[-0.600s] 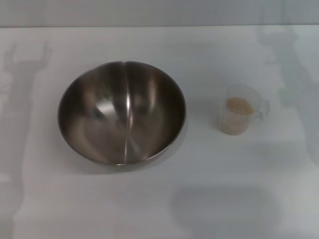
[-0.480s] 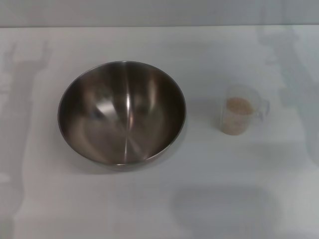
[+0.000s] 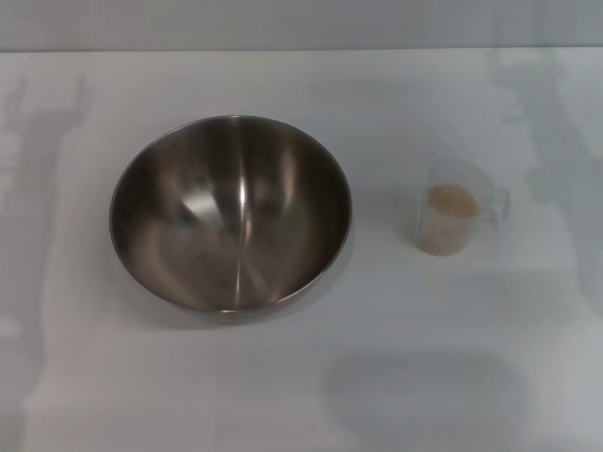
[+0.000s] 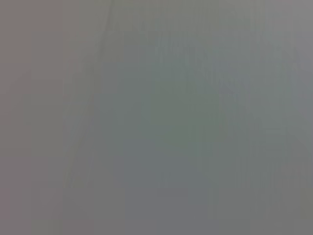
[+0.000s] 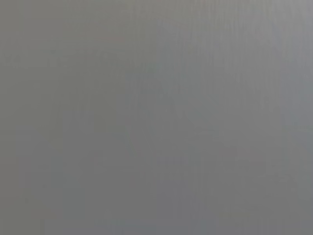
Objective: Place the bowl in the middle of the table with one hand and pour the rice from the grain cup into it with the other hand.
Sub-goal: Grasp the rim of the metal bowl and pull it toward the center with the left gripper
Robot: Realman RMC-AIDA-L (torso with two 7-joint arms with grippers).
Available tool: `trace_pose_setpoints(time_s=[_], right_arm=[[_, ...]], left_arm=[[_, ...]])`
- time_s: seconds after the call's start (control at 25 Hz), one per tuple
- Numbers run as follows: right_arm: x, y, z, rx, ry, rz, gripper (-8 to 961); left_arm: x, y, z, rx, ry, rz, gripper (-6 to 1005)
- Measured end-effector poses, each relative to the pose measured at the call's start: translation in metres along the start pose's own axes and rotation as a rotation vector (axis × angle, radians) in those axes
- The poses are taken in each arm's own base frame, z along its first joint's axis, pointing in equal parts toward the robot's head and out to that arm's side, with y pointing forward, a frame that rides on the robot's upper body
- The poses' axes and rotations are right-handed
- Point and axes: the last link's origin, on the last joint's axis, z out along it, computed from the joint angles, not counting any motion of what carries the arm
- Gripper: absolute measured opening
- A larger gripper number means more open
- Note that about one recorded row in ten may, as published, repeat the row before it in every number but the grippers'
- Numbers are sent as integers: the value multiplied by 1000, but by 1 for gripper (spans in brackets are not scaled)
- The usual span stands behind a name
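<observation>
The large stainless-steel bowl (image 3: 231, 212) stands upright and empty on the white table (image 3: 301, 395), left of centre in the head view. The small clear grain cup (image 3: 456, 218) stands upright to its right, handle pointing right, with pale beige rice (image 3: 452, 199) inside. Neither gripper shows in any view. Only the arms' faint shadows fall on the table at the far left and far right. Both wrist views show nothing but a plain grey surface.
The table's far edge (image 3: 301, 50) runs across the top of the head view. A soft shadow patch (image 3: 424, 400) lies on the near part of the table. Nothing else stands on it.
The bowl and cup have not moved. The faint arm shadows at the table's left and right sides shift very slightly.
</observation>
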Motion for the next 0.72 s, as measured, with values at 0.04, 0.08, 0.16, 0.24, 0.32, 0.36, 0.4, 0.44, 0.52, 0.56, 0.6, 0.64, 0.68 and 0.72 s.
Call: trace_pose_setpoints(time_s=[0.04,0.08,0.16,0.24,0.32,0.36,0.4,0.44,0.52,0.56,0.6,0.64,0.68,0.72], right_arm=[[0,0,0,1,0,-1,517],[0,0,0,1,0,0,517],[0,0,0,1,0,1,517],[0,0,0,1,0,1,517],[0,1,0,2,0,1,517],[0,1,0,2,0,2,517],[0,1,0,1,0,3,517],[0,1,0,1,2,2,516],[1,1,0,2,5,1,516],[1,1,0,3,6,0,516],[1,0,0,3,6,0,516],[1,0,0,3,6,0,516],[1,0,0,4,7,0,516],[1,0,0,4,7,0,516]], left_arm=[[1,0,4,3,-21,-7,840],[3,1,15,13,-97,-24,840],[6,2,19,15,-126,-31,840],[10,4,24,12,-172,-39,840],[19,9,30,5,-252,-54,840],[31,15,35,-7,-297,-64,840],[40,18,35,-10,-362,-69,841],[40,18,35,-10,-362,-69,841],[40,18,35,-10,-362,-69,841],[65,31,36,-40,-514,-63,841],[81,38,33,-63,-635,-32,841],[85,41,30,-73,-675,-17,841],[92,46,26,-100,-745,10,841],[94,48,24,-112,-771,18,841]])
